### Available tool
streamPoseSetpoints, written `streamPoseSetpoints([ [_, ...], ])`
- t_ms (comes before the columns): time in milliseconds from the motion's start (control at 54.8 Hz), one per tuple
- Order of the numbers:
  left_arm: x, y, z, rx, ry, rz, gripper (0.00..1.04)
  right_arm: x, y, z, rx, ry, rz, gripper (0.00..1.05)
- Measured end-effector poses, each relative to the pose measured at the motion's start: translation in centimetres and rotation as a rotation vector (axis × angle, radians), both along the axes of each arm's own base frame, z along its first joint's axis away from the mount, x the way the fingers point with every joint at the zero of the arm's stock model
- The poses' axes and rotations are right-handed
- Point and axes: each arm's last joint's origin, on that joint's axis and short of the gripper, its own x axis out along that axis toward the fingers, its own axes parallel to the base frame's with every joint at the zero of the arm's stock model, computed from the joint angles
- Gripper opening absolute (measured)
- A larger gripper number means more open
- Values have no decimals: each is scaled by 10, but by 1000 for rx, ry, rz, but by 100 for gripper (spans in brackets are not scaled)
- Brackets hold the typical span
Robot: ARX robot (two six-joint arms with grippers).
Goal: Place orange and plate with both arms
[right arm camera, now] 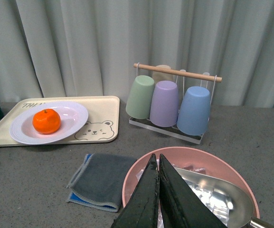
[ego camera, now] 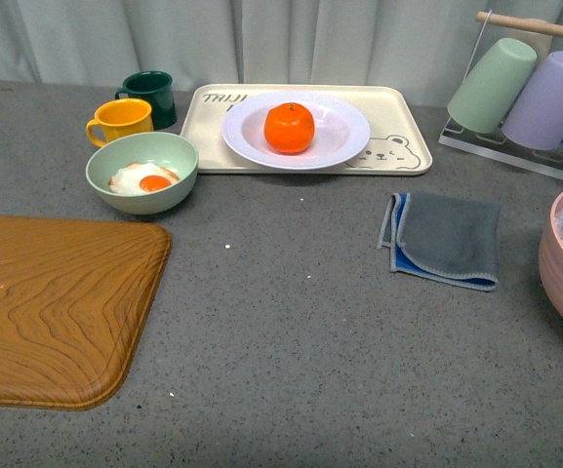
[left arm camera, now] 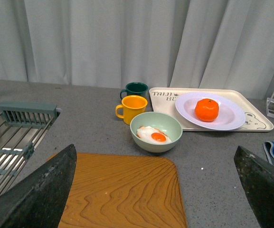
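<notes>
The orange (ego camera: 289, 128) sits at the centre of the plate (ego camera: 344, 125), and the plate rests on the cream bear tray (ego camera: 403, 136) at roughly twelve o'clock on the grey counter (ego camera: 291, 322), well apart from both arms. Neither arm appears in the front view.

Left gripper (left arm camera: 155, 190): jaws spread wide, holding nothing, over the wooden board (left arm camera: 122, 194). Right gripper (right arm camera: 156, 190): fingertips pressed together with nothing between them, above the pink bowl (right arm camera: 141, 173) at about three o'clock.

Handling, as judged — the orange looks firm, light and rounded, liable to roll; a grip across its widest part seems soundest. The plate appears rigid, glossy and breakable, probably ceramic or melamine; its wide ridged rim offers the only purchase, likely at the edge nearest the robot. Lifting the plate with fruit aboard risks the orange shifting — removing the orange first looks safer.
</notes>
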Motion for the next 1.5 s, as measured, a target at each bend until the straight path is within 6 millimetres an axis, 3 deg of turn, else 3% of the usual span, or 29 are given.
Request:
streamPoseSetpoints([
  [1442, 0, 0, 0, 0, 0, 0, 98, -36, 0, 0, 0, -8, 3, 1],
  [1497, 0, 0, 0, 0, 0, 0, 98, -36, 0, 0, -1, -8, 3, 5],
])
